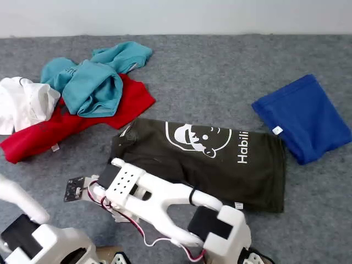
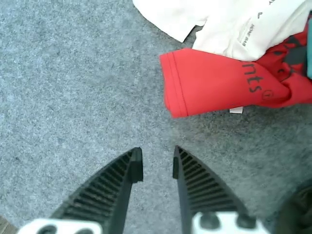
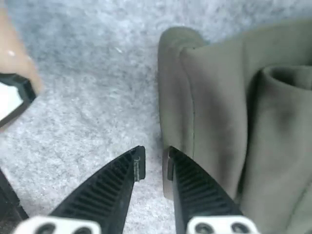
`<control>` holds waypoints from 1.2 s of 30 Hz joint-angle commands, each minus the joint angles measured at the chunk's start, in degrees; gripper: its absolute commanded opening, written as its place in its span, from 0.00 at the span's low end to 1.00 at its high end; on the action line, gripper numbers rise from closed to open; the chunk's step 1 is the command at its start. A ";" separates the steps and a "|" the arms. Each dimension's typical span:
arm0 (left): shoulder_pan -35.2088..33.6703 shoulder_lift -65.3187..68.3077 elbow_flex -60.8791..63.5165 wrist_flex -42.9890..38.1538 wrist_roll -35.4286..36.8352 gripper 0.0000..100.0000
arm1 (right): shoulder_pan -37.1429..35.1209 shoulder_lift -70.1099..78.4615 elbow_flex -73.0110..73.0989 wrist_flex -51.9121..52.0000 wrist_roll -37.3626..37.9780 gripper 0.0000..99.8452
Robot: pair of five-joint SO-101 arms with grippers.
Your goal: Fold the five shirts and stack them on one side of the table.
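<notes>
The right gripper (image 3: 151, 163) sits low over the grey felt table cover (image 1: 220, 71), its black ribbed jaws a narrow slit apart with nothing between them, one tip just at the folded edge of the dark olive shirt (image 3: 234, 122). That shirt lies spread across the middle, with a white cartoon face and white lettering on its front and a small white tag at its hem. The left gripper (image 2: 157, 163) hangs over bare felt, jaws slightly parted and empty, near the sleeve of the red shirt (image 2: 214, 83), which bears dark lettering and a white label. A white shirt (image 2: 234, 24) with small dark print overlaps it. A teal shirt (image 1: 93, 82) lies crumpled on the red one. Well apart lies the folded blue shirt (image 1: 302, 118), with a white tag at its edge.
</notes>
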 commanded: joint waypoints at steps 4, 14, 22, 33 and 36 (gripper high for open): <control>4.22 -2.20 0.57 1.14 0.53 0.12 | 1.45 -4.26 0.35 0.48 0.79 0.10; 4.92 -2.20 1.71 1.05 0.53 0.12 | 5.41 -2.42 0.44 -0.04 2.02 0.10; 4.66 -2.20 1.71 1.05 0.53 0.12 | 5.32 5.14 0.26 -0.04 1.93 0.10; 4.66 -2.20 1.71 1.05 0.53 0.12 | 5.49 5.67 0.44 -1.54 2.37 0.13; 4.66 -2.20 1.71 1.05 0.53 0.12 | 5.49 5.67 0.44 -2.33 2.55 0.07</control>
